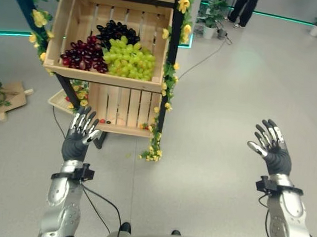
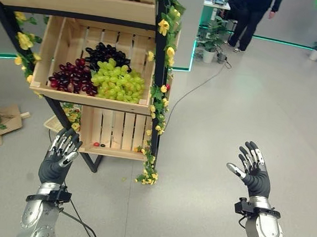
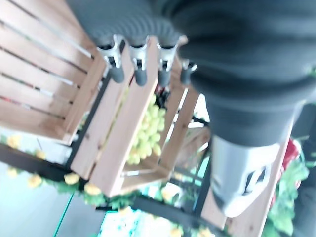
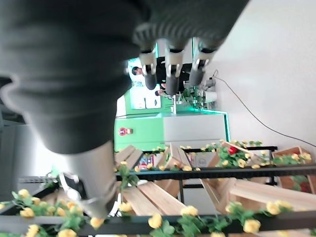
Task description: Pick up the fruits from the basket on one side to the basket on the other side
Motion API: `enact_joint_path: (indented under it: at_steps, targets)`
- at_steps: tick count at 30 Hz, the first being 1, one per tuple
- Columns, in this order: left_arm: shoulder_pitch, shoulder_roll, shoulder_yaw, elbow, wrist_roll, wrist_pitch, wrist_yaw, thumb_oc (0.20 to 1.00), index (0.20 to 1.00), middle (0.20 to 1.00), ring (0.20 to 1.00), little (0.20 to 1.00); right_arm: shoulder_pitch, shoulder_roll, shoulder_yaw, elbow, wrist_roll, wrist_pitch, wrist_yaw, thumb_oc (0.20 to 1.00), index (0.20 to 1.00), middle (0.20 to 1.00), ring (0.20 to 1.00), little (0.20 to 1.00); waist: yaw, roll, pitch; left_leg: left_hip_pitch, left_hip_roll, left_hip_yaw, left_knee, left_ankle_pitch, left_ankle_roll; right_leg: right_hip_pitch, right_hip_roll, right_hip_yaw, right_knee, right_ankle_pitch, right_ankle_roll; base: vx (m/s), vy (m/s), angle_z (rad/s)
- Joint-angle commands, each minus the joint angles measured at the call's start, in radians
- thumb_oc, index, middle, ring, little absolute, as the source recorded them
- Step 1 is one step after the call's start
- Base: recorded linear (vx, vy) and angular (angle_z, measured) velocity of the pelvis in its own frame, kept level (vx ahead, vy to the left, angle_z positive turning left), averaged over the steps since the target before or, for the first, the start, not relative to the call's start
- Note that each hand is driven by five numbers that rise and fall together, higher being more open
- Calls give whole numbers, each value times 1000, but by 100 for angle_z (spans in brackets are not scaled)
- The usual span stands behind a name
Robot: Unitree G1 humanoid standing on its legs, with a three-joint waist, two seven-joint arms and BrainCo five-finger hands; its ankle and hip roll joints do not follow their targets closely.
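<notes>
Below the crate (image 1: 103, 81) of grapes (image 1: 129, 59), the left hand (image 1: 80, 135) is held open, empty; right hand (image 1: 271, 146) likewise. Soft bunches could be crushed or shed.

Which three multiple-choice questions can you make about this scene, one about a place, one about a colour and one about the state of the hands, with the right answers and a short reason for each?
1. Where do the green grapes lie in the upper crate?
A. On the side toward the robot's right
B. On the side toward the robot's left
C. On the floor below it

2. What colour are the flowers along the black frame?
A. Blue
B. Yellow
C. White

3. In what state are the left hand and the right hand?
A. Both open and empty
B. Left shut on grapes
C. Right shut on grapes

Answers: 1 A, since the red grapes and dark grapes lie to the robot's left of them. 2 B, the blooms are plainly yellow. 3 A, both hands are raised with spread fingers and hold nothing.
</notes>
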Motion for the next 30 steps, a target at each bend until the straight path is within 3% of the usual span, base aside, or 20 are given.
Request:
enact_joint_path:
  at_steps: [1, 3, 4, 7, 8, 9, 11, 14, 18, 20, 23, 24, 25, 26, 27, 30]
  targets:
    - [-50, 53, 3, -77, -7, -47, -5, 1000, 1000, 1000, 1000, 1000, -58, -14, -54, -34, 30, -89, -24, 1000, 1000, 1000, 1000, 1000, 12, 6, 28, -100, 38, -37, 99, 57, -69, -7, 46, -39, 96, -175, -16, -229, -206, 48]
    - [-66, 58, 0, -83, 19, -60, 21, 1000, 1000, 1000, 1000, 1000, -62, -26, -61, -35, 14, -90, -41, 1000, 1000, 1000, 1000, 1000, 13, 13, 54, -144, 60, -57, 66, 115, -89, -32, 36, -88, 103, -173, -22, -238, -94, 82]
    - [-67, 57, 0, -83, 20, -60, 22, 1000, 1000, 1000, 1000, 1000, -63, -26, -61, -34, 14, -91, -41, 1000, 1000, 1000, 1000, 1000, 9, 13, 53, -148, 58, -60, 67, 116, -89, -35, 35, -92, 105, -175, -22, -204, -57, 94]
    - [-82, 62, 4, -75, 36, -67, 22, 1000, 1000, 1000, 1000, 1000, -69, -38, -58, -43, -12, -84, -40, 1000, 1000, 1000, 1000, 1000, -7, -4, 50, -109, 32, -24, 172, 11, -54, -71, 5, -102, 122, -152, -19, -111, -21, 54]
    - [-82, 63, 4, -75, 36, -67, 22, 1000, 1000, 1000, 1000, 1000, -70, -37, -58, -44, -12, -84, -40, 1000, 1000, 1000, 1000, 1000, -8, -4, 49, -114, 30, -25, 176, 13, -52, -74, 3, -103, 122, -149, -18, -150, 60, 16]
    - [-90, 61, 3, -73, 41, -70, 19, 1000, 1000, 1000, 1000, 1000, -72, -38, -52, -48, -17, -82, -34, 1000, 1000, 1000, 1000, 1000, -19, -11, 40, -74, 5, -10, 236, -75, -28, -88, -13, -94, 118, -132, -13, -132, 101, 5]
    - [-89, 66, 7, -78, 67, -79, 20, 1000, 1000, 1000, 1000, 1000, -74, -41, -44, -47, -24, -78, -28, 1000, 1000, 1000, 1000, 1000, -21, -9, 24, -16, -34, -36, 283, -150, -13, -104, -20, -72, 115, -109, -2, -109, 171, -11]
    - [-98, 70, 5, -78, 107, -92, 47, 1000, 1000, 1000, 1000, 1000, -87, -39, -36, -31, -36, -73, -38, 1000, 1000, 1000, 1000, 1000, -41, 7, 9, 78, -48, -46, 184, -221, 19, -153, -40, -44, 130, -65, 34, -99, 275, -13]
    - [-108, 80, 4, -70, 154, -97, 72, 1000, 1000, 1000, 1000, 1000, -95, -37, -51, -31, -60, -72, -54, 1000, 1000, 1000, 1000, 1000, -59, 10, 11, 79, -67, -1, 137, -230, 46, -184, -79, -22, 147, -25, 72, -137, 309, -26]
    - [-135, 98, -9, -75, 181, -104, 97, 1000, 1000, 1000, 1000, 1000, -107, -36, -34, -44, -89, -67, -59, 1000, 1000, 1000, 1000, 1000, -77, 8, 29, 76, -101, 46, 124, -238, 74, -229, -126, 11, 165, 3, 104, -248, 437, -36]
    - [-170, 114, -21, -67, 212, -110, 109, 1000, 1000, 1000, 1000, 1000, -105, -28, -23, -66, -110, -58, -55, 1000, 1000, 1000, 1000, 1000, -103, 4, 54, 82, -117, 119, 111, -249, 95, -274, -158, 61, 159, 36, 132, -235, 343, -92]
    - [-178, 120, -17, -63, 238, -114, 125, 1000, 1000, 1000, 1000, 1000, -104, -14, -23, -77, -123, -54, -56, 1000, 1000, 1000, 1000, 1000, -118, 1, 68, 81, -109, 177, 104, -243, 100, -302, -183, 48, 137, 64, 148, -213, 215, -101]
    - [-180, 121, -17, -63, 239, -114, 126, 1000, 1000, 1000, 1000, 1000, -105, -13, -23, -78, -124, -54, -56, 1000, 1000, 1000, 1000, 1000, -116, -4, 67, 78, -113, 180, 102, -238, 101, -305, -186, 52, 134, 70, 148, -212, 161, -145]
    - [-179, 122, -10, -65, 255, -115, 140, 1000, 1000, 1000, 1000, 1000, -104, -5, -22, -88, -128, -53, -58, 1000, 1000, 1000, 1000, 1000, -114, 2, 72, 77, -97, 216, 98, -233, 101, -314, -203, -3, 121, 66, 149, -238, 62, -166]
    - [-180, 129, 0, -73, 272, -118, 150, 1000, 1000, 1000, 1000, 1000, -101, -1, -20, -101, -141, -54, -60, 1000, 1000, 1000, 1000, 1000, -105, 6, 81, 69, -70, 285, 96, -213, 94, -310, -239, -114, 126, 56, 144, -223, 61, -166]
    - [-197, 132, -12, -67, 282, -125, 146, 1000, 1000, 1000, 1000, 1000, -89, -11, -26, -111, -144, -48, -54, 1000, 1000, 1000, 1000, 1000, -124, 4, 73, 77, -60, 334, 72, -198, 100, -295, -232, -78, 169, 40, 142, -245, 17, -135]
